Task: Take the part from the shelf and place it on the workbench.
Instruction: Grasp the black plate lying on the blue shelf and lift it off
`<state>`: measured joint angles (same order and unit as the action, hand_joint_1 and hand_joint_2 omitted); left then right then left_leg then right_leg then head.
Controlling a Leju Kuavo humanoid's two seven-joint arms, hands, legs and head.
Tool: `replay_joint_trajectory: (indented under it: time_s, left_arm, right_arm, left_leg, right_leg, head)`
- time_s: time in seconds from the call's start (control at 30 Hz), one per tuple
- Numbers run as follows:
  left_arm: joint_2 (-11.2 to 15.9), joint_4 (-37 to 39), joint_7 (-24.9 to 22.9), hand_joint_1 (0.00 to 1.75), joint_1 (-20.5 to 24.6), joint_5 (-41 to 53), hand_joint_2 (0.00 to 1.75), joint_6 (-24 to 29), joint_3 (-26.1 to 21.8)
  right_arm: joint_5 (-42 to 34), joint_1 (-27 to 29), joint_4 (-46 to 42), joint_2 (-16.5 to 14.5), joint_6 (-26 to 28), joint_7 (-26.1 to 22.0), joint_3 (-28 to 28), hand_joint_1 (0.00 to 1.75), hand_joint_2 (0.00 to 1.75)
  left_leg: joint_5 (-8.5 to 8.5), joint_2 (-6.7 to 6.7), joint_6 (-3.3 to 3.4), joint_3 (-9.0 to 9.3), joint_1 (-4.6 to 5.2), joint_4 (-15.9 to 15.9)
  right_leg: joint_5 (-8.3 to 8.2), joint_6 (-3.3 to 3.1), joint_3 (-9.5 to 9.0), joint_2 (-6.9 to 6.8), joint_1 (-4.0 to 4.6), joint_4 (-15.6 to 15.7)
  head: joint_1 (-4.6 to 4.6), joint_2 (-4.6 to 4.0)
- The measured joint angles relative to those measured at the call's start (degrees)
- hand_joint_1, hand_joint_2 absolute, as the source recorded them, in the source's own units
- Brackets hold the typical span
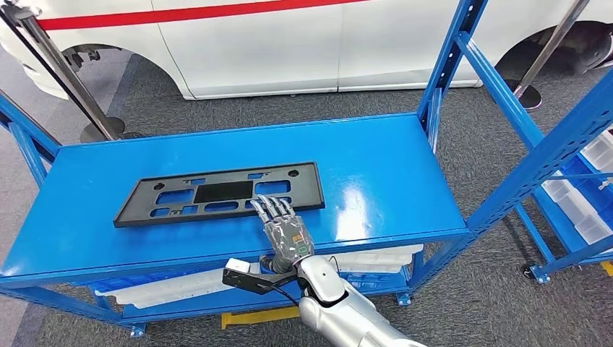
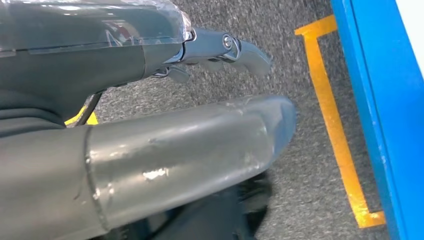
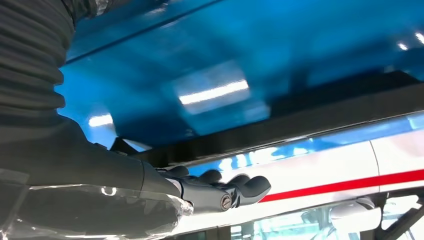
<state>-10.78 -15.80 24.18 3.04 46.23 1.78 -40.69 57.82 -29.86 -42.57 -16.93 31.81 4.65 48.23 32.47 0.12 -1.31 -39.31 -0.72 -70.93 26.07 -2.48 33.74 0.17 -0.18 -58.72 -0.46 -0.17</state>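
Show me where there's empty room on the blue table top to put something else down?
Most bare room is right of the black plastic frame, out to the blue upright. A strip also runs behind the frame along the blue shelf top's far edge. The near middle is crowded: the right hand lies flat on the frame's near edge.

We cannot tell whether the right hand (image 1: pixel 288 233) presses or only hovers over the black plate (image 1: pixel 217 192): its fingers cover the plate's near edge. The right wrist view is motion-blurred; the plate (image 3: pixel 320 120) reads as a dark band. White trays (image 1: pixel 173 289) under the blue shelf (image 1: pixel 390 188) are mostly hidden. The white car (image 1: pixel 303 43) beyond the shelf is cut off.
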Motion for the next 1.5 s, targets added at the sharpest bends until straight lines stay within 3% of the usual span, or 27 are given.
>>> replay_joint_trajectory:
  time_s: [0.03, 0.07, 0.1, 0.17, 0.2, 0.27, 0.37, 0.43, 0.5, 0.57, 0.6, 0.67, 0.73, 0.8, 0.97, 1.03, 1.1, 1.17, 1.23, 1.27, 1.33, 1.43, 1.5]
  left_arm:
    - [0.0, 0.0, -0.1, 0.00, 0.0, 0.2, 0.00, 0.0, -0.2]
    - [0.0, 0.0, -0.1, 0.00, -0.1, 0.4, 0.00, 0.0, -0.3]
    - [0.0, 0.0, -0.2, 0.00, -0.1, 0.6, 0.00, 0.0, -0.5]
    - [0.0, 0.0, -0.2, 0.00, 0.0, 1.0, 0.00, 0.0, -0.8]
    - [0.0, 0.0, -0.2, 0.00, 0.0, 1.3, 0.00, 0.0, -1.0]
    - [0.0, 0.0, -0.3, 0.00, 0.1, 1.7, 0.00, 0.0, -1.5]
    - [0.0, 0.0, -0.6, 0.00, 0.3, 2.1, 0.00, 0.1, -1.9]
    - [-0.1, 0.1, -0.9, 0.00, 0.6, 2.2, 0.00, 0.3, -2.3]
    - [-0.1, 0.2, -1.0, 0.00, 0.9, 2.3, 0.00, 0.4, -2.8]
    - [-0.1, 0.3, -1.1, 0.00, 0.9, 2.4, 0.00, 0.4, -3.1]
    - [-0.1, 0.4, -1.1, 0.00, 0.9, 2.4, 0.00, 0.4, -3.2]
    - [-0.1, 0.4, -1.1, 0.00, 0.9, 2.4, 0.00, 0.4, -3.5]
    - [-0.1, 0.5, -1.1, 0.00, 0.9, 2.5, 0.00, 0.4, -3.8]
    - [-0.1, 0.5, -1.1, 0.00, 1.0, 2.5, 0.00, 0.4, -4.1]
    - [-0.1, 0.5, -1.1, 0.00, 0.9, 2.5, 0.00, 0.4, -4.2]
    - [-0.1, 0.5, -1.1, 0.00, 1.0, 2.5, 0.00, 0.4, -4.2]
    - [-0.1, 0.5, -1.1, 0.00, 0.9, 2.8, 0.00, 0.4, -4.3]
    - [0.0, 0.6, -1.1, 0.00, 0.8, 3.1, 0.00, 0.3, -4.4]
    - [0.1, 0.6, -1.1, 0.00, 0.8, 3.2, 0.00, 0.3, -4.4]
    - [0.2, 0.6, -1.1, 0.00, 0.9, 3.3, 0.00, 0.3, -4.5]
    - [0.2, 0.7, -1.2, 0.00, 1.0, 3.6, 0.00, 0.3, -4.7]
    - [0.2, 0.7, -1.3, 0.00, 1.1, 4.2, 0.00, 0.3, -4.8]
    - [0.2, 0.7, -1.4, 0.00, 1.2, 4.6, 0.00, 0.3, -4.8]
  right_arm:
    - [0.1, 0.1, 0.2, 0.0, 0.0, 0.0, -0.3, 0.00, 1.75]
    - [0.1, 0.2, 0.4, 0.0, 0.0, -0.1, -0.6, 0.00, 1.75]
    - [0.1, 0.2, 0.5, 0.0, 0.0, -0.2, -0.8, 0.00, 1.75]
    - [0.1, 0.3, 0.6, -0.1, 0.0, -0.4, -1.3, 0.00, 1.75]
    - [0.1, 0.3, 0.7, -0.1, 0.0, -0.6, -1.5, 0.00, 1.75]
    - [0.0, 0.4, 0.7, -0.1, 0.0, -1.0, -1.9, 0.00, 1.75]
    - [-0.6, 0.6, 0.6, -0.2, -0.1, -1.9, -2.6, 0.00, 1.75]
    - [-1.2, 0.6, 0.6, -0.4, -0.3, -2.4, -2.7, 0.00, 1.75]
    - [-1.8, 0.6, 0.3, -0.5, -0.7, -2.7, -2.7, 0.00, 1.75]
    - [-2.5, 0.6, -0.3, -0.6, -1.4, -2.8, -2.7, 0.00, 1.75]
    - [-2.9, 0.7, -0.8, -0.6, -1.7, -2.8, -2.7, 0.00, 1.75]
    - [-3.7, 0.6, -1.9, -0.6, -2.2, -2.9, -2.7, 0.00, 1.75]
    - [-4.1, 0.4, -3.0, -0.7, -2.5, -3.0, -2.7, 0.00, 1.75]
    - [-4.2, 0.4, -3.6, -0.8, -2.6, -3.0, -2.7, 0.00, 1.75]
    - [-4.3, 0.4, -3.8, -0.9, -2.7, -3.0, -2.7, 0.00, 1.75]
    - [-4.5, 0.4, -4.1, -0.9, -2.7, -3.1, -2.7, 0.00, 1.75]
    - [-5.1, 0.3, -5.5, -1.2, -3.2, -3.5, -2.7, 0.00, 1.75]
    - [-5.9, 0.3, -6.9, -1.4, -4.0, -3.7, -2.7, 0.00, 1.75]
    - [-6.3, 0.3, -7.5, -1.4, -4.3, -3.5, -2.7, 0.00, 1.75]
    - [-6.5, 0.3, -7.7, -1.5, -4.3, -3.4, -2.7, 0.00, 1.75]
    - [-6.6, 0.2, -7.7, -1.5, -4.1, -3.2, -2.7, 0.00, 1.75]
    - [-5.5, 0.1, -7.0, -1.5, -3.3, -2.6, -2.7, 0.00, 1.75]
    - [-4.4, -0.1, -5.8, -1.4, -2.5, -2.1, -2.7, 0.00, 1.75]
  left_leg:
    - [0.60, 0.00, -0.07, -1.29, -0.02, -2.5]
    - [0.10, 0.00, -0.07, -1.64, -0.02, -3.0]
    - [-1.43, 0.00, 0.01, -0.83, -0.02, -1.1]
    - [-5.30, -0.04, 0.39, 2.98, 0.02, 6.8]
    - [-6.42, -0.08, 0.66, 4.66, 0.13, 10.2]
    - [-6.76, -0.11, 1.14, 6.09, 0.42, 13.1]
    - [-7.12, 0.04, 1.93, 6.45, 0.38, 13.9]
    - [-7.44, 0.25, 2.51, 6.74, 0.11, 14.5]
    - [-7.43, 0.45, 2.79, 6.70, 0.14, 14.5]
    - [-7.38, 0.52, 2.83, 6.66, 0.13, 14.4]
    - [-7.33, 0.52, 2.76, 6.68, 0.10, 14.3]
    - [-7.07, 0.46, 2.40, 6.69, 0.03, 13.9]
    - [-6.64, 0.38, 1.74, 6.47, 0.20, 13.2]
    - [-6.40, 0.33, 1.23, 6.27, 0.36, 12.9]
    - [-6.39, 0.35, 1.09, 6.28, 0.29, 13.0]
    - [-6.27, 0.36, 0.71, 6.31, 0.11, 13.0]
    - [-3.27, 0.32, 0.03, 2.33, -0.15, 5.3]
    - [-3.05, 0.27, -0.03, -0.67, -0.22, 0.7]
    - [-7.05, 0.20, 0.56, 2.16, -0.02, 7.6]
    - [-7.94, 0.13, 0.88, 3.54, 0.17, 10.5]
    - [-7.77, -0.01, 1.32, 4.48, 0.56, 12.3]
    - [-7.82, 0.01, 2.05, 4.95, 0.29, 13.3]
    - [-7.81, 0.11, 2.67, 5.38, 0.09, 13.8]
  right_leg:
    - [0.04, -0.04, -0.02, 0.04, 0.06, 0.0]
    - [0.09, -0.04, -0.08, 0.10, 0.10, 0.0]
    - [0.14, 0.00, -0.20, 0.18, 0.12, -0.1]
    - [0.34, 0.21, -0.52, 0.36, 0.17, -0.1]
    - [0.43, 0.41, -0.58, 0.47, 0.25, -0.1]
    - [0.46, 0.92, -0.53, 0.67, 0.35, -0.1]
    - [0.66, 1.87, -0.51, 0.75, 0.33, -0.2]
    - [2.93, 2.37, 1.16, 0.59, 0.29, -3.8]
    - [6.37, 2.64, 4.80, 0.48, 0.06, -11.1]
    - [7.29, 2.84, 7.24, 0.41, -0.22, -15.5]
    - [6.17, 2.91, 6.98, 0.31, -0.40, -14.7]
    - [2.46, 2.98, 3.90, 0.01, -0.81, -8.1]
    - [0.39, 2.78, 1.19, -0.11, -0.89, -2.3]
    - [0.40, 2.39, 0.82, 0.00, -0.66, -1.2]
    - [0.43, 2.19, 0.88, 0.05, -0.55, -1.3]
    - [0.33, 1.71, 0.78, 0.11, -0.56, -1.1]
    - [0.53, 0.66, 0.28, 0.19, -0.41, -0.8]
    - [1.15, 0.11, -0.56, 0.38, -0.14, -0.8]
    - [1.74, 0.36, -1.34, 0.56, 0.02, -0.8]
    - [1.92, 0.60, -1.50, 0.61, 0.05, -0.8]
    - [2.04, 1.17, -1.49, 0.63, 0.06, -0.6]
    - [2.73, 2.05, -1.41, 0.51, -0.01, -1.1]
    - [5.23, 2.41, 0.96, 0.37, -0.04, -5.9]
  head:
    - [0.00, 0.00]
    - [0.00, 0.00]
    - [0.00, 0.00]
    - [0.01, 0.00]
    - [0.01, 0.00]
    - [0.02, 0.00]
    - [0.03, 0.00]
    - [0.07, 0.00]
    - [0.06, 0.00]
    - [0.06, 0.00]
    - [0.07, 0.00]
    - [0.07, 0.00]
    - [0.05, 0.00]
    - [0.03, 0.00]
    - [0.04, 0.00]
    - [0.03, 0.00]
    - [0.02, 0.00]
    - [0.01, 0.00]
    - [0.02, 0.00]
    - [0.01, 0.00]
    - [0.02, 0.00]
    - [0.03, 0.00]
    - [0.05, 0.00]
